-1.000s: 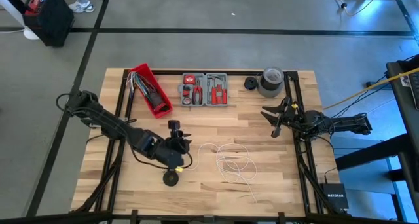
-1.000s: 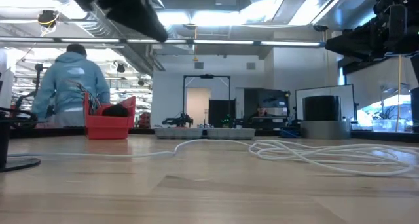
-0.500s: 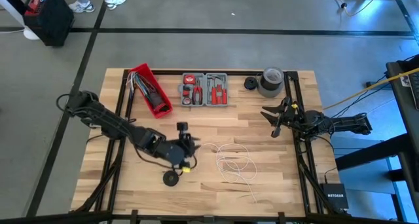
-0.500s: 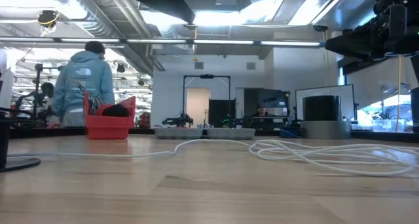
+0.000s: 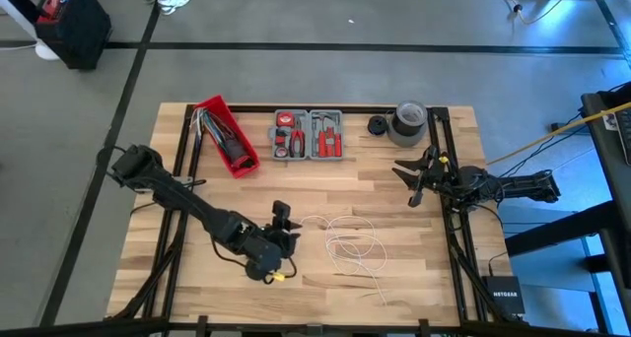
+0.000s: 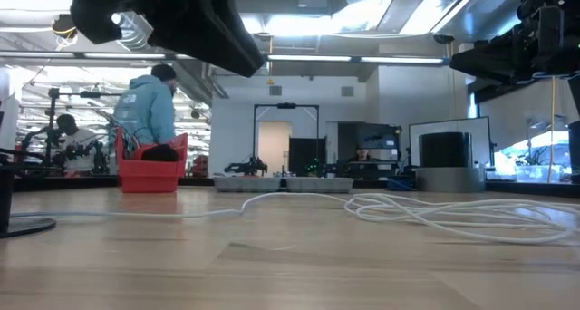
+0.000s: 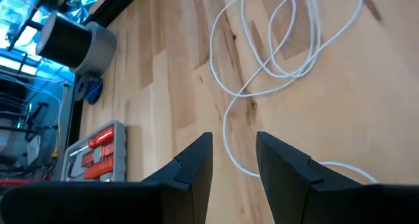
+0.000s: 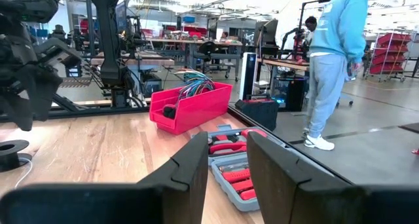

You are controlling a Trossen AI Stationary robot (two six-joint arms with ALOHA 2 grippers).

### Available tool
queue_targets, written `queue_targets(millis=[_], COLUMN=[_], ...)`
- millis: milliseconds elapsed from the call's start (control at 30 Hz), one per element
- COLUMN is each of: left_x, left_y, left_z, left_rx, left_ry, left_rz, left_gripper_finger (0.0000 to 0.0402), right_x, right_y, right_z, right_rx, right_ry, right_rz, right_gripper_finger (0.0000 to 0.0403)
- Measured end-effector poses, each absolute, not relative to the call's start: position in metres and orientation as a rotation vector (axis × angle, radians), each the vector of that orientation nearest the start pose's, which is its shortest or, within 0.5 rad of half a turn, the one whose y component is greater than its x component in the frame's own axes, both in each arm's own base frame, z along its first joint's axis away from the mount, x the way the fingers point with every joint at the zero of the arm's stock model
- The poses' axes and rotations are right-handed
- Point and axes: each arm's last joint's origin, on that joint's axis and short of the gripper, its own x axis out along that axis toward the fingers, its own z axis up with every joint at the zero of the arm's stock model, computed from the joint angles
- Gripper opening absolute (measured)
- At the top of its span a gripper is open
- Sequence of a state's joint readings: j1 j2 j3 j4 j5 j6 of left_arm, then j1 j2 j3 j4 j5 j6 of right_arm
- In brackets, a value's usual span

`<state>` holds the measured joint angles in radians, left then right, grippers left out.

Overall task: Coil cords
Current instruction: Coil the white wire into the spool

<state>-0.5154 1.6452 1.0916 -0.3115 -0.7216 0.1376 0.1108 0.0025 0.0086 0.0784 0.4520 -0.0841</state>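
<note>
The long white cord (image 5: 350, 243) lies in loose loops on the wooden table right of centre. It also shows in the low view (image 6: 435, 210) and the left wrist view (image 7: 275, 54). My left gripper (image 5: 282, 217) is open and hangs above the table just left of the cord's left end; a strand runs below the gap between its fingers (image 7: 234, 139). My right gripper (image 5: 406, 182) is open and empty, raised at the table's right side. A small black round thing (image 5: 257, 270) lies under my left wrist. A black cord loops near my left wrist.
A red bin (image 5: 225, 135), a grey tool tray (image 5: 309, 133) and a grey tape roll (image 5: 409, 122) stand along the far edge. Bare wood lies near the front edge. A person (image 6: 149, 106) stands in the room behind the table.
My left gripper has gone toward the table's right and near edges, closer to the white cord's left end, and shows lower in the low view. The cord has not moved. The person behind the table has walked on.
</note>
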Motion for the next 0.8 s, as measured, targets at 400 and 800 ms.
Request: queue_targets(millis=[400,800], left_x=[0.309,0.237], left_y=[-0.138,-0.21], left_z=[0.239,0.204], left_rx=[0.668,0.53], left_ry=[0.624,0.85], left_rz=[0.27,0.054], left_gripper_finger=[0.0111,0.0111], right_x=[0.095,0.095], right_y=[-0.002,-0.002], right_z=[0.174,0.173], right_rx=[-0.06,-0.06], right_ry=[-0.067,-0.067], right_rz=[-0.344,-0.344], right_gripper_finger=[0.0111,0.0111])
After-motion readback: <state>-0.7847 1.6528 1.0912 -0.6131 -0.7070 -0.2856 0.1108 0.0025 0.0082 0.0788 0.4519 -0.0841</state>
